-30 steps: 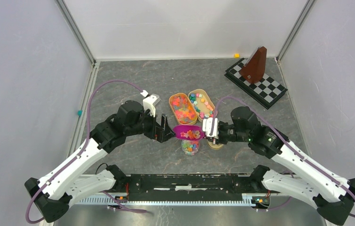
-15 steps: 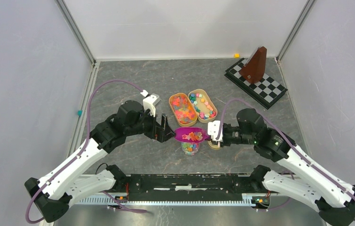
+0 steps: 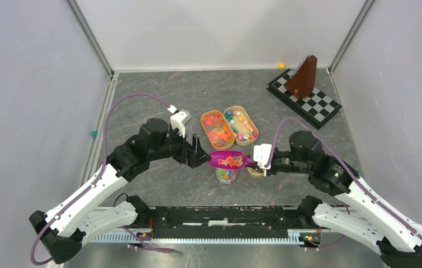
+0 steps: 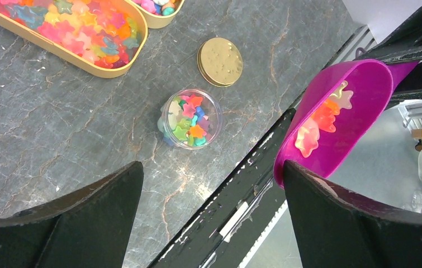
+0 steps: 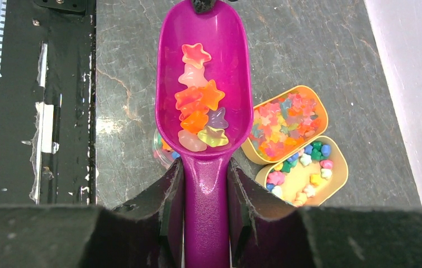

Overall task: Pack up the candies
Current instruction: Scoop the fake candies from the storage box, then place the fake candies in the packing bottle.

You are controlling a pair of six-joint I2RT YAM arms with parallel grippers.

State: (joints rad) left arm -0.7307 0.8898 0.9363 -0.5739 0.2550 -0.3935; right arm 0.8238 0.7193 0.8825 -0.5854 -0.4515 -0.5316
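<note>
Grey tabletop [image 3: 158, 95]: your right jaws, clamped on the purple scoop [image 5: 225, 44], have drawn it slightly rightward above the jar [image 4: 161, 124], candies [image 5: 197, 111] unpoured; left jaws stand apart.

I'm looking into a lab test cell; plain white panels [image 3: 225, 28] in aluminium framing [image 3: 89, 36]; a checkerboard [image 3: 321, 107] on the grey tabletop [image 3: 158, 89].
</note>
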